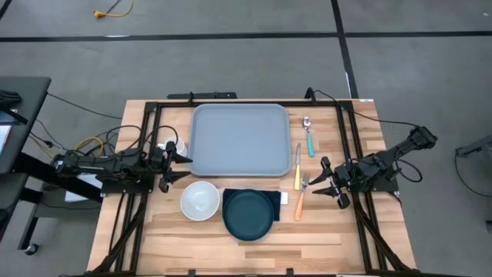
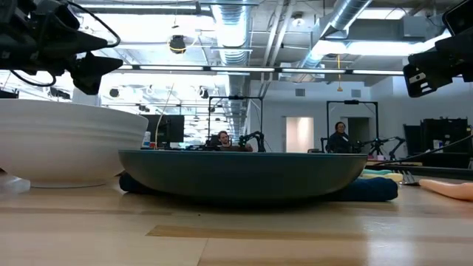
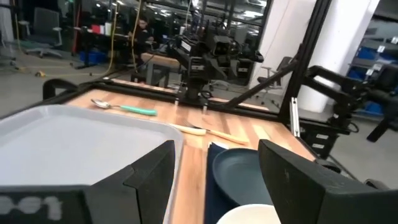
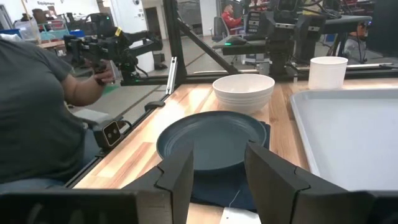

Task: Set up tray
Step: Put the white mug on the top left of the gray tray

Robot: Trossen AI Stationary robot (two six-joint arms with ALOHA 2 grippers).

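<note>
Left gripper [image 1: 183,167] just left of tray [image 1: 240,140], jaws spread wide, holding nothing. Tray lies flat at table's [image 1: 231,246] far centre. White bowl [image 1: 200,200] and dark plate [image 1: 247,214] sit just in front of tray. Right gripper [image 1: 323,181] well right of tray, beyond fork [image 1: 301,196], jaws parted, empty.

Matt plastic tray [image 1: 240,139], pale wood table [image 1: 154,231], glossy bowl [image 1: 200,201].
</note>
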